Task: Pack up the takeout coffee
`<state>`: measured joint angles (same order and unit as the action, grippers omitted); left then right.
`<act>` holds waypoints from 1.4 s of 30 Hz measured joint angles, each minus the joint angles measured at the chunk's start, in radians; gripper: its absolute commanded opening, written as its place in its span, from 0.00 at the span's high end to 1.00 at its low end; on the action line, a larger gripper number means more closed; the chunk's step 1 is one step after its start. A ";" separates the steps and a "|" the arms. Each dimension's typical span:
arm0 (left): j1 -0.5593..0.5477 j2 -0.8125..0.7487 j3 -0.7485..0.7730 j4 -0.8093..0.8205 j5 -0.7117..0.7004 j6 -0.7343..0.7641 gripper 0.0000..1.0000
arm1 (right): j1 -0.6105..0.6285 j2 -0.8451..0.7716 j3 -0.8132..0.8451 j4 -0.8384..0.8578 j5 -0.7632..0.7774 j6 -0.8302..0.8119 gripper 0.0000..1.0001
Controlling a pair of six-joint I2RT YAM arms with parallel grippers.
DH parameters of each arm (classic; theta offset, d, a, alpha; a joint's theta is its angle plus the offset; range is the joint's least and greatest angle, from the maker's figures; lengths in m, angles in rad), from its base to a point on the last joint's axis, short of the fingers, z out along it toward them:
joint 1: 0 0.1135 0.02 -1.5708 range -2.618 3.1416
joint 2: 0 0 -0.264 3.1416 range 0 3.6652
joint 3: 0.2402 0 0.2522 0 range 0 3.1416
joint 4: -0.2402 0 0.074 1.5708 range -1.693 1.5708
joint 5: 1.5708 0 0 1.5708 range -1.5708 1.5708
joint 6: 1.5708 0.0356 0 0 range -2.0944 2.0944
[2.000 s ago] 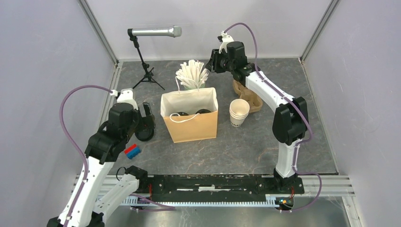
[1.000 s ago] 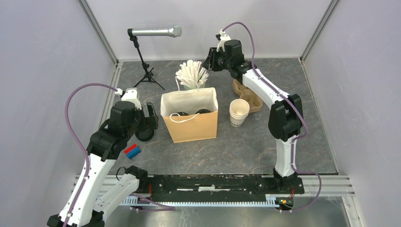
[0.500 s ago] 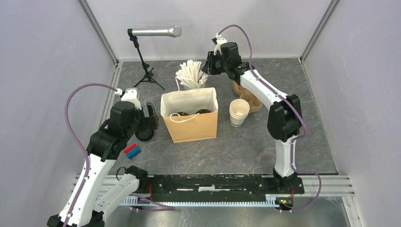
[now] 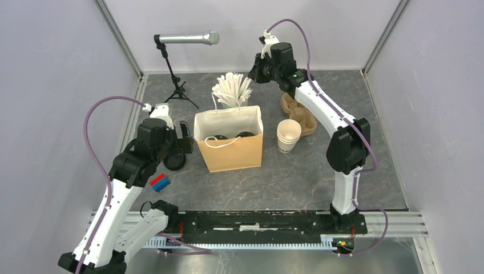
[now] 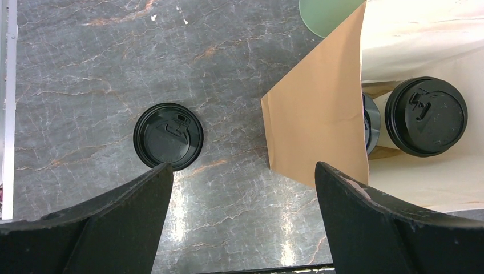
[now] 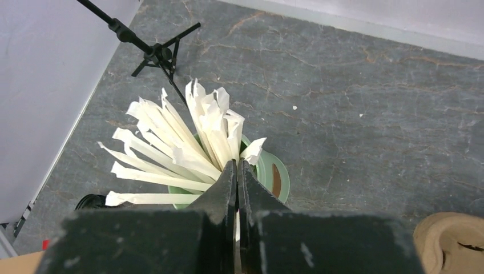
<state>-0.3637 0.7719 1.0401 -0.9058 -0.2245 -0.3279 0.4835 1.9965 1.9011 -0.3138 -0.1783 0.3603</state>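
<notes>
Two takeout coffee cups with black lids [image 4: 217,138] [image 4: 245,135] stand inside the open brown paper bag [image 4: 228,154]. In the left wrist view one lidded cup [image 5: 426,116] shows whole in the bag [image 5: 319,125]; the other [image 5: 371,123] is mostly hidden by the bag wall. My left gripper [image 4: 185,145] is open and empty, left of the bag, also seen in its wrist view [image 5: 242,188]. A lone black lid [image 5: 168,136] lies flat on the table by its left finger. My right gripper [image 4: 255,71] [image 6: 237,168] is shut, seemingly pinching a white stick, above the mint-green cup of sticks [image 6: 194,142].
A microphone [image 4: 185,39] on a tripod stands at the back left. A stack of lidless cream cups [image 4: 288,135] and a cardboard cup carrier [image 4: 299,111] are right of the bag. A red and blue block [image 4: 160,182] lies near the left arm.
My right gripper has pulled up and back a little from the sticks. My left arm has edged right, towards the bag. The bag and cups have not moved.
</notes>
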 measured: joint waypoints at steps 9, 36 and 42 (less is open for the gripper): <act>0.000 0.018 0.000 0.023 0.019 0.001 0.00 | 0.000 -0.029 0.026 -0.002 -0.008 -0.014 0.97; 0.000 0.022 0.000 0.050 -0.029 0.003 0.00 | -0.049 -0.500 0.023 -0.061 0.027 -0.055 1.00; 0.000 0.023 0.000 0.058 -0.029 0.003 0.00 | -0.047 -0.643 0.019 -0.116 0.045 -0.062 1.00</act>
<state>-0.3637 0.7948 1.0401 -0.8474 -0.2531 -0.3244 0.4362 1.3533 1.9202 -0.4297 -0.1333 0.2985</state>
